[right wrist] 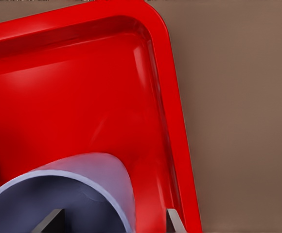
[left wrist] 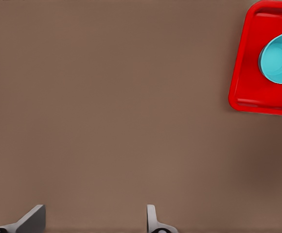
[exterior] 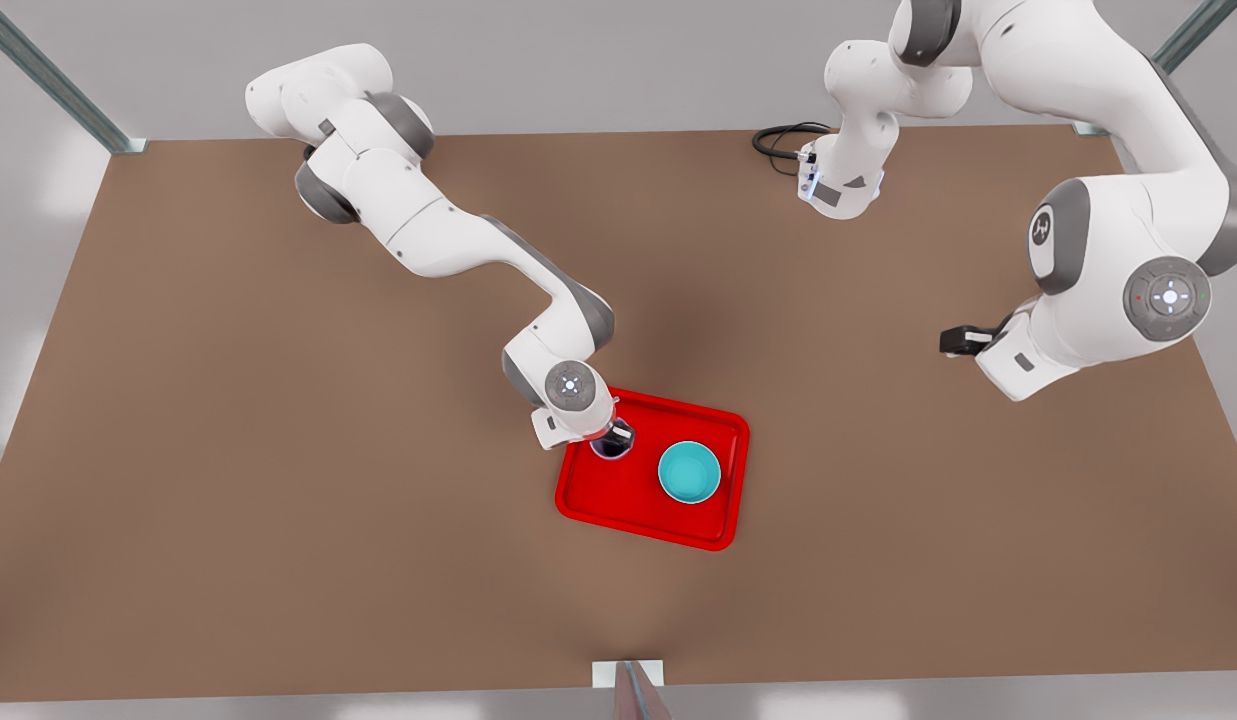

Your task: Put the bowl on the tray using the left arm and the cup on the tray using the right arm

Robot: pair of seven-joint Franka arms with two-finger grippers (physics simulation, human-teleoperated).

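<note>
1. The red tray [exterior: 640, 500] is lying on the brown table [exterior: 278, 450], near the middle and a bit toward the front view's bottom edge.
2. The teal bowl [exterior: 689, 472] is sitting inside the tray, on the side nearer the front view's right.
3. The right claw [exterior: 614, 437] is reaching down over the tray's other side, near its corner.
4. The right claw is open around the wall of the purple cup [right wrist: 82, 187], with one finger inside and one outside.
5. The cup is sitting just beside the bowl, not touching it.
6. The left claw [left wrist: 95, 221] is hanging over bare table, well apart from the tray, and is waiting.
7. Its fingers [left wrist: 31, 219] are spread wide, holding nothing.
</note>
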